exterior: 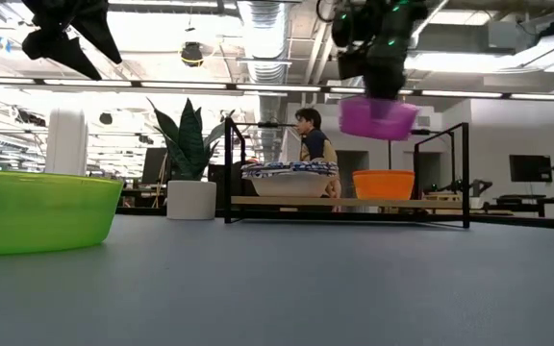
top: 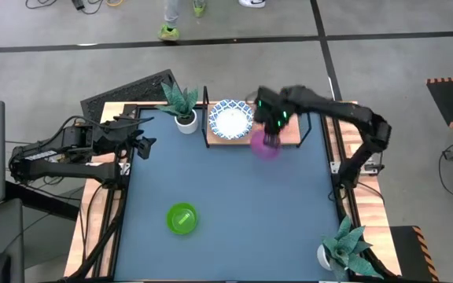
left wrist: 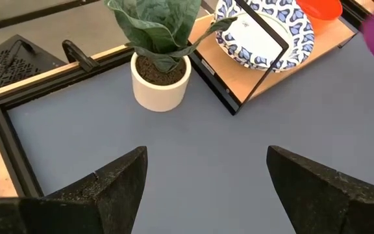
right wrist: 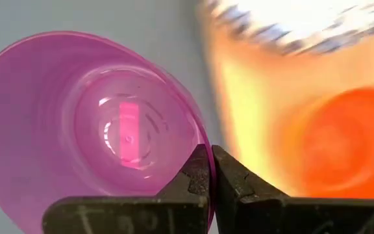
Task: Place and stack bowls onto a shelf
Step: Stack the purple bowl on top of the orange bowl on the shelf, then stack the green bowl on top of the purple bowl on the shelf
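Observation:
My right gripper (top: 269,134) reaches over the near edge of the shelf (top: 292,137), a light wooden board in a thin black frame, and is shut on a purple bowl (exterior: 378,116). On the shelf sit stacked white bowls with blue patterned rims (top: 230,119) and an orange bowl (exterior: 384,183). A green bowl (top: 182,218) rests on its base on the near part of the table. My left gripper (left wrist: 206,175) hovers open near the table's left edge, touching nothing. My right gripper pinches the purple bowl's rim (right wrist: 193,127) between its two fingers (right wrist: 193,172), one inside the bowl and one outside. The fingers come from above, pointing down. The bowl hangs below them, lifted clear above the shelf's near edge, mouth up and slightly tilted.
A potted plant in a white pot (top: 184,110) stands just left of the shelf, and another plant (top: 343,247) stands at the table's near right corner. Bare blue-grey tabletop (top: 242,196) lies between the shelf and the green bowl. A person shows in the room behind (exterior: 313,135).

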